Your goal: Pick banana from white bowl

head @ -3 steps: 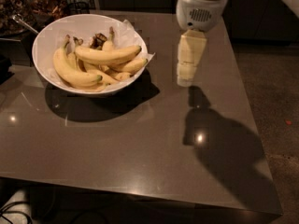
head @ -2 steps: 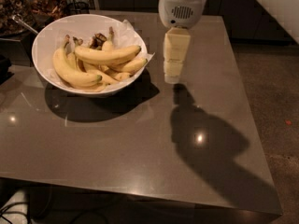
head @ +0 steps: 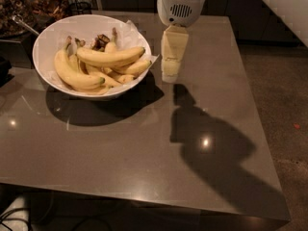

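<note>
Gripper (head: 169, 74) hovered just right of the bowl (head: 50, 40), above the table (head: 144, 167).
Banana (head: 109, 57) lay on top of the other bananas (head: 72, 76) inside. I couldn't tell if the gripper was spread. My worry was clipping the rim or snagging 2 at once, since they were packed tight.

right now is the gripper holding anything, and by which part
Nothing is held. The gripper hangs over the grey table beside the large white bowl; the long plump yellow banana lies in it.
</note>
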Tool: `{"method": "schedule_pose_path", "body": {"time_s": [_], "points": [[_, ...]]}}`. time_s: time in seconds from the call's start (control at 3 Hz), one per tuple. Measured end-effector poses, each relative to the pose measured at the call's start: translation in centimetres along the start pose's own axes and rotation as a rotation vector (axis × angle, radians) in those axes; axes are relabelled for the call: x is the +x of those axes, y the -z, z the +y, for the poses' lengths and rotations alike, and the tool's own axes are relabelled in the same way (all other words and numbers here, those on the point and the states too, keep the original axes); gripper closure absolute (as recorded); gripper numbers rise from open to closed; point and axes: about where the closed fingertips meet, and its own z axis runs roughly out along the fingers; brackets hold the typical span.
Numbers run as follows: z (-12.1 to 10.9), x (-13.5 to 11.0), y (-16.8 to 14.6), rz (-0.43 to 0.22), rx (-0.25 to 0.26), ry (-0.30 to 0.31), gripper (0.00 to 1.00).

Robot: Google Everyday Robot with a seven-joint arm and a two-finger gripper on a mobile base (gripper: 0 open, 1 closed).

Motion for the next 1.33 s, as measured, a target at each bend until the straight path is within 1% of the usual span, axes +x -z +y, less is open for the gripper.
{"method": "schedule_pose_path", "body": {"time_s": [0.33, 0.67, 1.0, 1.33], "points": [[-1.3, -1.8, -0.4, -0.009, -0.016, -0.002, 0.0], [-5.0, -6.3, -2.3, -0.045, -0.052, 0.004, 0.0], [-5.8, -7.0, -2.5, -0.07, -0.024, 0.002, 0.0], [-6.0, -7.6, -3.5, -0.121, -0.044, -0.019, 0.0]]}}
